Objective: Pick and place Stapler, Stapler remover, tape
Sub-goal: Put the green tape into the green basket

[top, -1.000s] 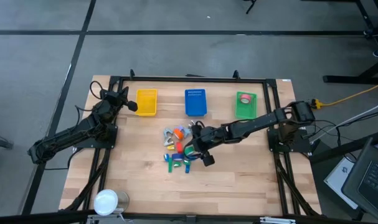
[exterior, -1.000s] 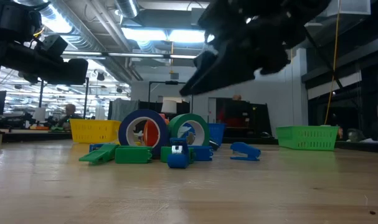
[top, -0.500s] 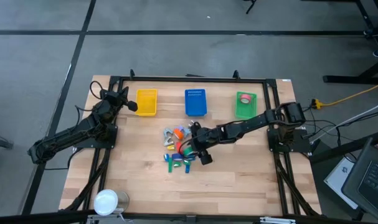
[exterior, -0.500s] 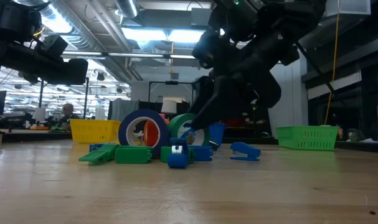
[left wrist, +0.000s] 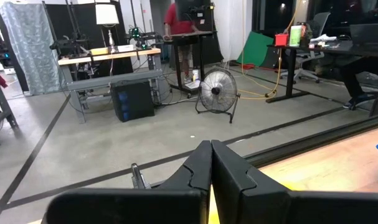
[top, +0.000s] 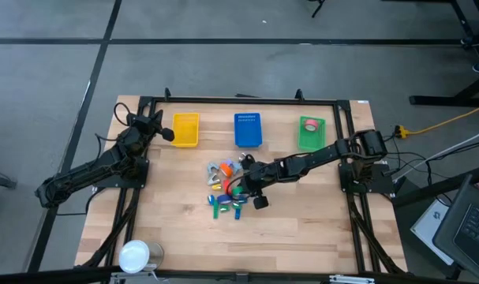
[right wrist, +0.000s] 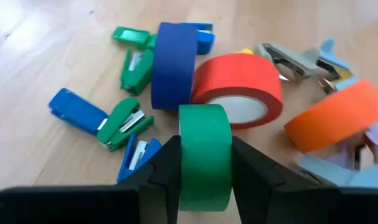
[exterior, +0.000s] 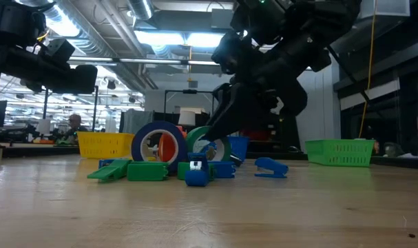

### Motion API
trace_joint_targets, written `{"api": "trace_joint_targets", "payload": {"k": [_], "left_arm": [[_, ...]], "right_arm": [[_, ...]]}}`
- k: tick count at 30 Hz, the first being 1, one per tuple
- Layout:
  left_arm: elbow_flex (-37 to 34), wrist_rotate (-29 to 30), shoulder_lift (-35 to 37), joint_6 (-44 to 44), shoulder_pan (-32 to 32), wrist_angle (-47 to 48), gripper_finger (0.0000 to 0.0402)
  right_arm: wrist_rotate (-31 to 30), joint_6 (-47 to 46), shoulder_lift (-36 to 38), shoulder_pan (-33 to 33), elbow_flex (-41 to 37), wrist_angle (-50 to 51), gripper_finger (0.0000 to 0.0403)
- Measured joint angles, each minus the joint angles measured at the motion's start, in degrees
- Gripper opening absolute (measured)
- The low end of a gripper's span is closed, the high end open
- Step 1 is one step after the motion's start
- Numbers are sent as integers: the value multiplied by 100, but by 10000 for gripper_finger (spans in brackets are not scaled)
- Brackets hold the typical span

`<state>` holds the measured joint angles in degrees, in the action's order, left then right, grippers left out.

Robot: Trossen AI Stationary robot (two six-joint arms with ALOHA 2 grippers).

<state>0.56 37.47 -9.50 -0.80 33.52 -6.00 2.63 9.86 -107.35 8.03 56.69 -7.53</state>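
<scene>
Right claw, wide apart a second ago, now clamps the green tape roll; left claw stays together.

The green tape roll is partly hidden between the right gripper's jaws
</scene>
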Motion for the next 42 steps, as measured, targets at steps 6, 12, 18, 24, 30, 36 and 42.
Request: {"api": "trace_joint_targets", "payload": {"k": [6, 12, 18, 24, 30, 36, 42], "left_arm": [[1, 0, 0, 0, 0, 1, 1], [0, 0, 0, 0, 1, 0, 1], [2, 0, -2, 2, 0, 2, 1], [2, 0, 0, 2, -2, 0, 1], [2, 0, 0, 2, -2, 1, 1], [2, -2, 0, 0, -2, 0, 1], [1, 0, -2, 2, -2, 15, 1]], "right_arm": [[-321, -388, 319, -50, 0, 133, 107], [-872, -538, 904, -129, 0, 963, 107], [-1213, -755, 1401, -62, 0, 1883, 107], [-1441, -1218, 1903, 123, 0, 2614, 107], [-1978, -1272, 2373, 315, 0, 2839, 115], [-2175, -1551, 2777, 286, 0, 3507, 111], [-2334, -1636, 3127, 93, 2, 4318, 111]]}}
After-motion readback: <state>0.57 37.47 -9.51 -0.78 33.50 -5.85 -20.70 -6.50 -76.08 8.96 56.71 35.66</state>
